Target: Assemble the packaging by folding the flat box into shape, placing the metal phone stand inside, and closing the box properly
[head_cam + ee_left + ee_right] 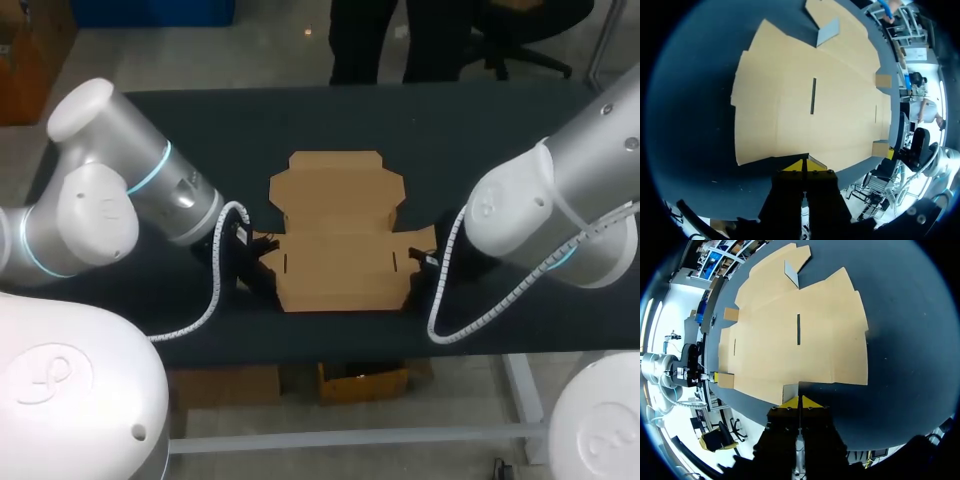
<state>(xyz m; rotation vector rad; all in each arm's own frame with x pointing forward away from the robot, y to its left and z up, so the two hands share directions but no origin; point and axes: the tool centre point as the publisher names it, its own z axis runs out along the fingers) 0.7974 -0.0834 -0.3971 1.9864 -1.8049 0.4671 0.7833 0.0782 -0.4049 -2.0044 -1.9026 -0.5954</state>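
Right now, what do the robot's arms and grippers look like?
The left arm and right arm are glossy white and silver-grey, with rounded joints and light-blue rings. A white spiral-wrapped cable loops from each wrist. The left gripper and right gripper are black with bright yellow fingertips.

a dark, matte, rectangular table top (200, 120) carries a flat, unfolded box blank of light brown cardboard (338, 235). the blank lies around the middle of the table, nearer the front edge than the far one. its tabbed panel points toward the far side, small flaps stick out at both ends, and two thin dark slits cut its middle panel.
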